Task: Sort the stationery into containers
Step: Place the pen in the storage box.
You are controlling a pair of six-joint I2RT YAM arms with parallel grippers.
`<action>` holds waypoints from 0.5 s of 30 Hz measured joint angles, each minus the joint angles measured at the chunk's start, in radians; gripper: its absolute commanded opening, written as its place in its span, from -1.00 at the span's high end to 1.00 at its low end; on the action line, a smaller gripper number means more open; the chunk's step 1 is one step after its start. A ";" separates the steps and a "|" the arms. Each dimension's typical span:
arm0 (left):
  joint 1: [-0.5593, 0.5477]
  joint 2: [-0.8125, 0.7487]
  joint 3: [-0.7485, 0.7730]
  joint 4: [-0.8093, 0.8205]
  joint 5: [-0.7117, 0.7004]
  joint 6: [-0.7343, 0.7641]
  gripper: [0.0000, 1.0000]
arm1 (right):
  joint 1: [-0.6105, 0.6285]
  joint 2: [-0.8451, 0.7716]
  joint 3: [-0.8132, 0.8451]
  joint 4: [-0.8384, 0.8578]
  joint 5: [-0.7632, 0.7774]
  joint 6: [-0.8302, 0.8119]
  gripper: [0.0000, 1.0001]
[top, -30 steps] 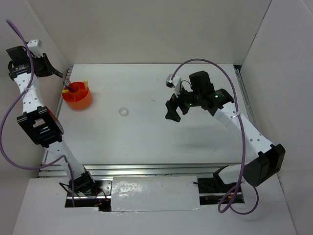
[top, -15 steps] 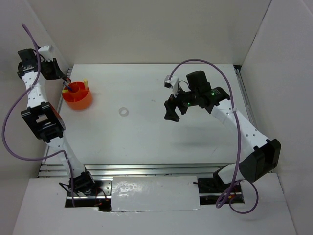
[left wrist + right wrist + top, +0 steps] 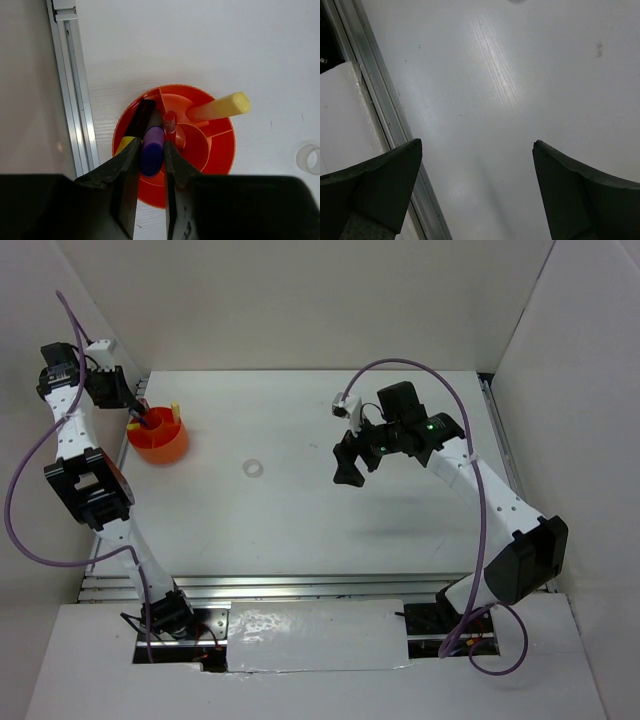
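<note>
The orange-red cup (image 3: 162, 440) stands at the table's far left; in the left wrist view (image 3: 222, 150) it is divided into compartments. My left gripper (image 3: 151, 144) is right over it, jaws shut on the purple marker (image 3: 153, 157), whose lower end is down in the cup. The black-yellow highlighter (image 3: 137, 117), the red pen (image 3: 170, 120) and the pale yellow stick (image 3: 220, 106) stand in the cup. The white tape ring (image 3: 254, 468) lies on the table right of the cup, also at the left wrist view's edge (image 3: 310, 159). My right gripper (image 3: 350, 465) hovers open and empty (image 3: 476, 144). Blue pen and bottle are not visible.
An aluminium rail (image 3: 75, 100) runs along the table's left edge close to the cup, another (image 3: 497, 440) along the right edge. White walls enclose the table at the left, back and right. The right wrist view shows bare table and a rail (image 3: 375, 120).
My left wrist has swung right, bringing the gripper closer over the cup. My right gripper has barely moved. The tape ring has not moved.
</note>
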 measured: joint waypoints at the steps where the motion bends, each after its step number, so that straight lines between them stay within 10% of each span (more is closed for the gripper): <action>1: 0.000 0.001 0.000 -0.003 0.000 0.007 0.98 | 0.000 0.002 0.003 -0.001 0.000 0.000 -0.94; 4: 0.000 0.003 0.000 -0.008 0.000 0.013 0.85 | 0.000 0.005 0.009 -0.005 -0.001 0.000 -0.94; 11: 0.002 0.018 0.014 -0.021 0.006 0.016 -0.31 | 0.000 0.011 0.013 -0.010 -0.001 0.001 -0.98; 15: 0.004 0.018 0.016 -0.023 0.019 0.012 -0.50 | 0.000 0.011 0.013 -0.009 0.000 0.013 -1.00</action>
